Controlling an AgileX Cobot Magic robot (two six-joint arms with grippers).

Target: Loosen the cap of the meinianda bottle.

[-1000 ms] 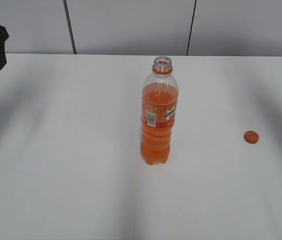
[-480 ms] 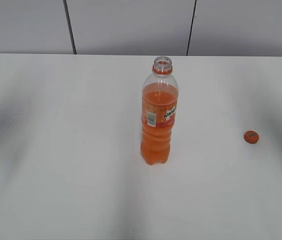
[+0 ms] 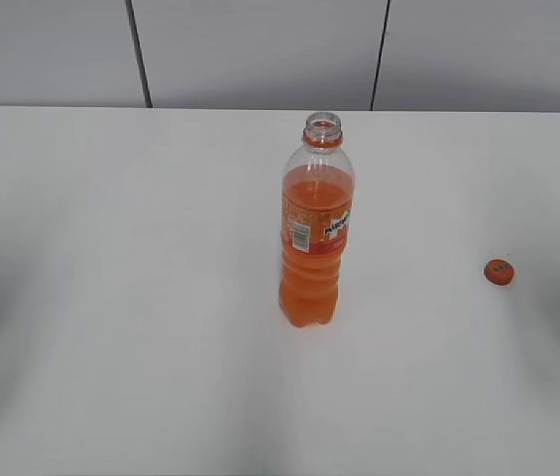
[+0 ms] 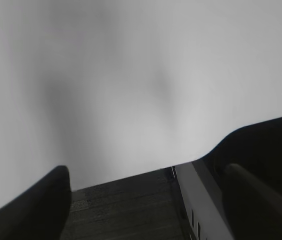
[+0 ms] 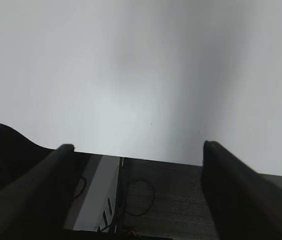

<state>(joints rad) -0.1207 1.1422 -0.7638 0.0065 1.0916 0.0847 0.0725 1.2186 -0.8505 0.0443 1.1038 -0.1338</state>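
Standing upright near the middle of the white worktop (image 3: 111,297), the meinianda bottle (image 3: 315,233) has a bare, open neck above its orange ring, and the cap (image 3: 499,272) lies flat on the worktop well apart to the right, dark mark upward. Judged from that, the loosening looks already done. Neither arm shows in the exterior view. The left end effector (image 4: 145,205) hangs past the worktop's edge with its fingers (image 4: 31,205) spread wide and nothing between them; the right end effector (image 5: 136,195) is likewise parted and empty over the edge, with floor and cables below. The bottle is roughly two-thirds full, so it is likely fairly heavy and stable at the base yet top-light at the neck; its thin clear wall would probably give under a hard squeeze, and with no cap on, a squeeze or tilt could spill the drink. The ribbed lower body or the labelled waist seems the firmest place to take hold. The cap is small, light and stiff, best pinched across its ridged rim.
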